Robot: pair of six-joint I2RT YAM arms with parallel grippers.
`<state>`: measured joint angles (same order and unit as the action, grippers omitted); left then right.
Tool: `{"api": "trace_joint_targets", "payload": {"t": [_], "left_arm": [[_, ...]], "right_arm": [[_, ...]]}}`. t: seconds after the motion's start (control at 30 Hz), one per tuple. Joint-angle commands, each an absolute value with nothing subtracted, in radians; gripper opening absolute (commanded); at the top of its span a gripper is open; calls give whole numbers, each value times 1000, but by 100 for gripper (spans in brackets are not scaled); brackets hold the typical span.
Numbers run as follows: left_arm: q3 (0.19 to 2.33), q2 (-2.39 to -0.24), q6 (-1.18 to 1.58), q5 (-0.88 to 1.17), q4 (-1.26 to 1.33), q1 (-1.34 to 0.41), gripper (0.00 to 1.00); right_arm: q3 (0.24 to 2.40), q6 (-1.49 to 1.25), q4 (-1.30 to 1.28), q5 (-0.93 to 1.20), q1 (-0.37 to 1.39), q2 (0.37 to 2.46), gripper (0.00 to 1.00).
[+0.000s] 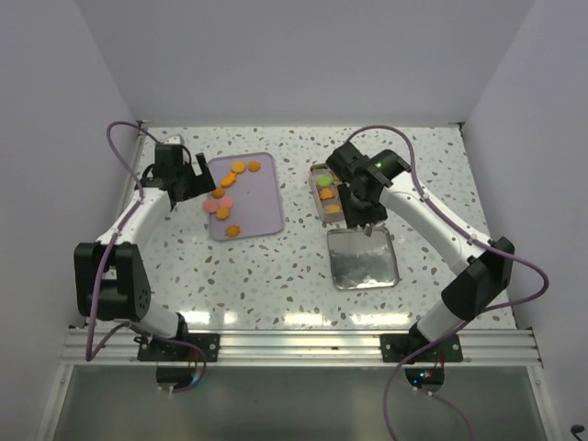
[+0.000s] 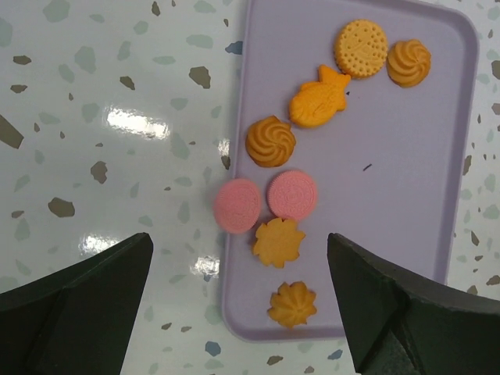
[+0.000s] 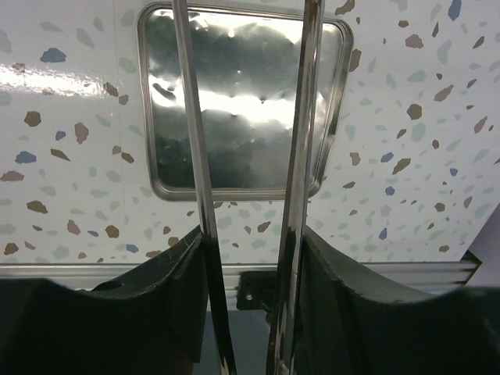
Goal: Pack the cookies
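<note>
Cookies (image 2: 271, 141): I count eight at lilac tray (image 2: 406, 195); left gripper (image 2: 238, 242) splayed wide above; right gripper (image 3: 254, 234) clasps metal tongs (image 3: 191, 117) over square tin (image 3: 242, 156).

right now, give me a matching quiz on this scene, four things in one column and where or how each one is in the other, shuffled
Things:
1. fish-shaped cookie
2. green cookie
3. square metal tin
4. metal tongs

Place or state:
a. between the fingers of the right gripper
b. empty and shiny
c. on the lilac tray
d. in the narrow container beyond the square tin

Pairs: 1-c, 2-d, 3-b, 4-a
</note>
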<state>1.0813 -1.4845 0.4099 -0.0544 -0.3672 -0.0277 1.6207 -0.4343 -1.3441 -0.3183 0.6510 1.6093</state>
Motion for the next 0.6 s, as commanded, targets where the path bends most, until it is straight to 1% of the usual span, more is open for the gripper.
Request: {"api": "trace_joint_targets", "payload": {"t": [0.0,0.1,0.27,0.33,0.57], "left_arm": [[1149,-1546,385,-54,-264,0,100],[1184,-1620,367,-34,-236,34,100],[1242,-1756,331,-5,-193,35,100],[1268,-1813,331,40,-201,34,99],[1267,-1879,387,141,-155,18,98]], "right_arm": [[1696,-420,-1387,-313,646,1575,48],[1742,-423,-1413,-313,646,1568,48],[1790,-420,-1442,-314,646,1566,48],[1804,-420,-1453,-316,646,1572,48],[1919,-416,-1476,-287,646,1620,47]]}}
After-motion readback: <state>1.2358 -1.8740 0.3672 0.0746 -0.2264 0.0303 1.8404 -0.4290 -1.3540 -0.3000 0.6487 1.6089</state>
